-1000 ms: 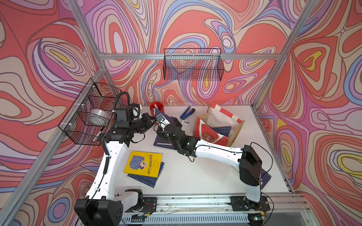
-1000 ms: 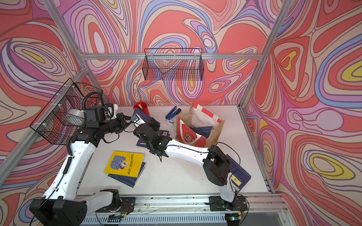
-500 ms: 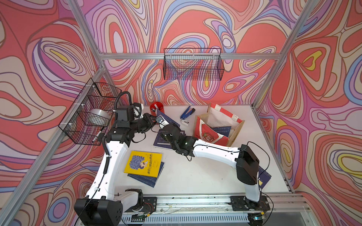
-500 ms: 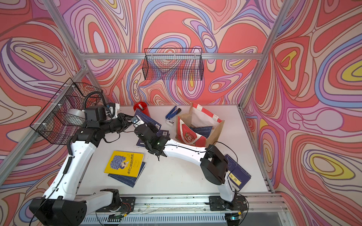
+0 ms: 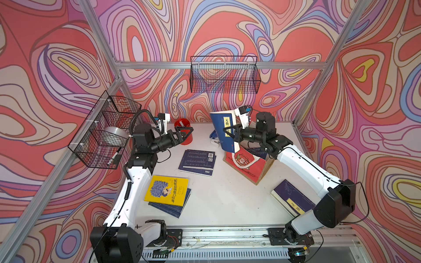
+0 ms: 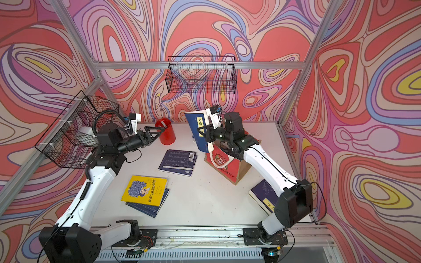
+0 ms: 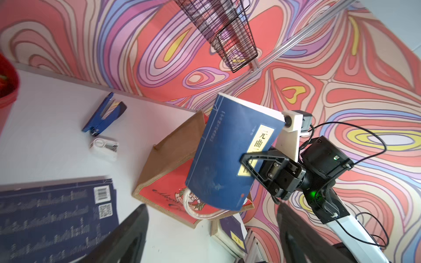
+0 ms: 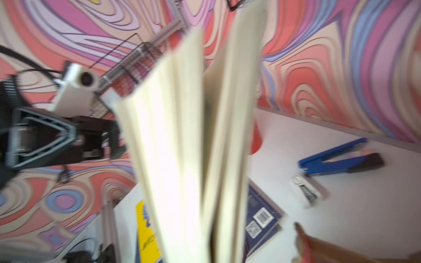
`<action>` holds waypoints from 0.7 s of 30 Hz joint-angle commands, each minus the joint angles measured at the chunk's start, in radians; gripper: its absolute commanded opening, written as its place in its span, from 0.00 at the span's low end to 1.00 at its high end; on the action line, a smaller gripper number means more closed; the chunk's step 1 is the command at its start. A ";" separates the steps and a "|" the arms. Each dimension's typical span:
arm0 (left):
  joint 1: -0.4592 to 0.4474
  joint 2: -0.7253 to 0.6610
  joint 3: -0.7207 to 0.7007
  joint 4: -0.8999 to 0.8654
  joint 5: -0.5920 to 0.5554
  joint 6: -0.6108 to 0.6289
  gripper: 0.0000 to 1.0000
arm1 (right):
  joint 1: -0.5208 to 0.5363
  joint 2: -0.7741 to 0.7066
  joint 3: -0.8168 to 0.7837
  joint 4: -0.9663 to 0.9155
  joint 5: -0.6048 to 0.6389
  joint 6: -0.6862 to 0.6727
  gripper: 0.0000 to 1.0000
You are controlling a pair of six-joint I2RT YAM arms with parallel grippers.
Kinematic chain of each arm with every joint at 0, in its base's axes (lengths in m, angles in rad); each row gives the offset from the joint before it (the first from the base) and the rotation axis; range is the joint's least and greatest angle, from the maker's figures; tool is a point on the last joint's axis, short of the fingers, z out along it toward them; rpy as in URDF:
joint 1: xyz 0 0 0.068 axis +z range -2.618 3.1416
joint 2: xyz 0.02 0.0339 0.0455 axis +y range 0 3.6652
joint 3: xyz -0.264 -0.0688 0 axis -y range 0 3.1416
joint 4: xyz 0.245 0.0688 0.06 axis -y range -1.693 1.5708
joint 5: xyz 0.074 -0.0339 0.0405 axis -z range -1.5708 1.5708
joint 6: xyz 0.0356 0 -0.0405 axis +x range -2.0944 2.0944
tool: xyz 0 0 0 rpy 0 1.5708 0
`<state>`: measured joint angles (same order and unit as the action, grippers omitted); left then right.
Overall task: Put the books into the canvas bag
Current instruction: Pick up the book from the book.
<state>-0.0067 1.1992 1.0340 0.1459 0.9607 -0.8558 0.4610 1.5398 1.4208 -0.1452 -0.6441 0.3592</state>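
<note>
My right tool pinches the blue book, long axis 12-to-6. The canvas bag sits at 5 o'clock from it. My left tool is spread, empty.

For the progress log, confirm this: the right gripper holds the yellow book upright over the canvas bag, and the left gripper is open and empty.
Wrong book. The right gripper holds the blue book upright over the canvas bag; the yellow book lies flat atop a navy book on the table, as both top views show. The left gripper is open and empty.
</note>
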 commanded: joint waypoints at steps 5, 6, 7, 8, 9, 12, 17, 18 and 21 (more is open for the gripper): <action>-0.084 0.090 -0.067 0.685 0.196 -0.291 0.98 | -0.076 -0.005 -0.140 0.557 -0.511 0.539 0.00; -0.105 0.097 -0.066 0.701 0.205 -0.285 0.98 | -0.076 -0.001 -0.149 0.629 -0.531 0.594 0.00; -0.127 0.108 -0.061 0.718 0.217 -0.283 0.98 | -0.077 0.005 -0.154 0.682 -0.546 0.637 0.00; -0.144 0.117 -0.054 0.730 0.232 -0.283 0.98 | -0.077 0.010 -0.158 0.731 -0.559 0.673 0.00; -0.165 0.130 -0.043 0.736 0.246 -0.283 0.98 | -0.077 0.019 -0.159 0.783 -0.574 0.717 0.00; -0.206 0.163 -0.013 0.723 0.270 -0.269 0.96 | -0.076 0.051 -0.166 0.977 -0.594 0.861 0.00; -0.241 0.179 0.014 0.681 0.279 -0.233 0.84 | -0.077 0.098 -0.158 1.115 -0.593 0.968 0.00; -0.255 0.179 0.028 0.654 0.288 -0.214 0.79 | -0.077 0.101 -0.159 1.108 -0.588 0.961 0.00; -0.300 0.174 0.065 0.516 0.297 -0.108 0.64 | -0.073 0.109 -0.151 1.089 -0.584 0.940 0.02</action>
<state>-0.2718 1.3808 1.0439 0.7403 1.2167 -1.0615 0.3832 1.6428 1.2629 0.8650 -1.2209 1.2621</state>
